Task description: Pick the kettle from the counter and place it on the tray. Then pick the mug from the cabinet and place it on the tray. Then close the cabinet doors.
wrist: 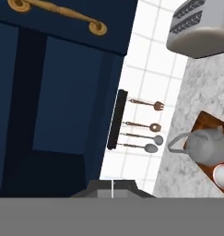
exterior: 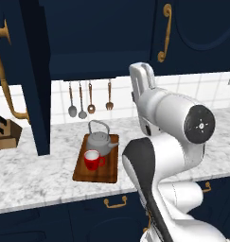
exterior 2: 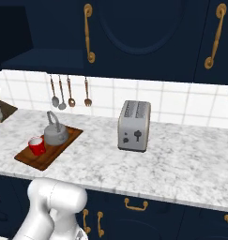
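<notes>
The grey kettle (exterior: 100,140) (exterior 2: 56,132) (wrist: 208,145) stands on the far half of the brown wooden tray (exterior: 107,172) (exterior 2: 40,159) (wrist: 206,122). The red mug (exterior: 92,160) (exterior 2: 36,146) (wrist: 222,175) sits on the tray just in front of it. The navy cabinet (exterior: 97,33) (wrist: 67,101) above shows its shelf. Its left door (exterior: 26,80) is swung out over the counter (exterior: 36,175), and the right door (exterior: 192,33) (exterior 2: 134,33) lies flat. My gripper (wrist: 112,188) is shut and empty, raised before the cabinet, well above the tray.
A silver toaster (exterior 2: 134,125) (wrist: 201,27) stands right of the tray. Several utensils (exterior: 90,101) (wrist: 143,129) hang on the tiled wall. A knife block (exterior: 6,133) sits at the far left. Navy drawers with brass pulls (exterior: 115,203) run below the counter.
</notes>
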